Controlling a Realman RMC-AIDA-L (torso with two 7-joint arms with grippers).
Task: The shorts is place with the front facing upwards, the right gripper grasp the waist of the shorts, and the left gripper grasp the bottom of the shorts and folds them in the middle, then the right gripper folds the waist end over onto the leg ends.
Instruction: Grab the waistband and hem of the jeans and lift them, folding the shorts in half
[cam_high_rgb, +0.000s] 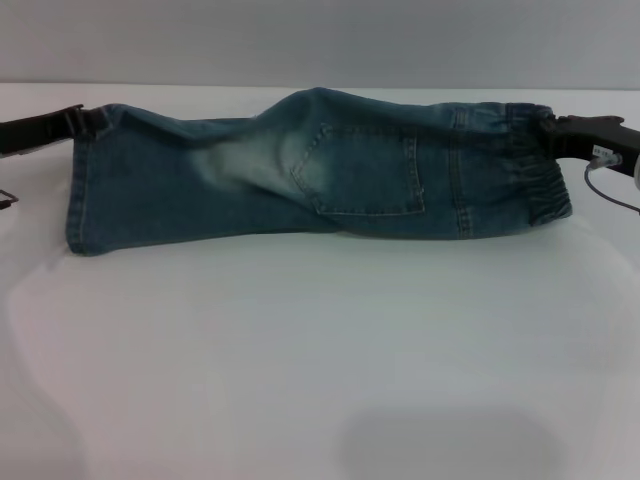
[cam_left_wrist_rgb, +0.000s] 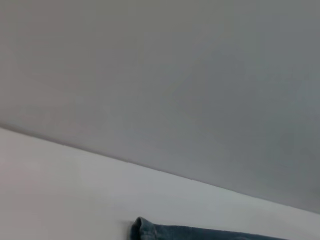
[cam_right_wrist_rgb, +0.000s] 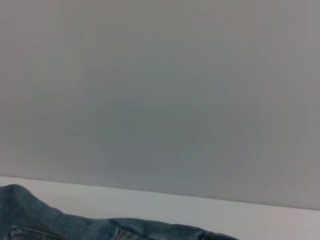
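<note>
The blue denim shorts (cam_high_rgb: 330, 170) lie across the far part of the white table (cam_high_rgb: 320, 350), folded lengthwise, with a back pocket facing up. The leg ends are at the left and the elastic waist is at the right. My left gripper (cam_high_rgb: 82, 122) is at the far left corner, shut on the leg hem. At the far right corner my right gripper (cam_high_rgb: 553, 135) is shut on the waistband. The left wrist view shows only a strip of the shorts (cam_left_wrist_rgb: 200, 234), and so does the right wrist view, where the denim (cam_right_wrist_rgb: 50, 225) lies along the edge.
A plain grey wall (cam_high_rgb: 320, 40) rises behind the table's far edge. A thin cable (cam_high_rgb: 610, 195) loops beside the right wrist. White tabletop stretches in front of the shorts towards me.
</note>
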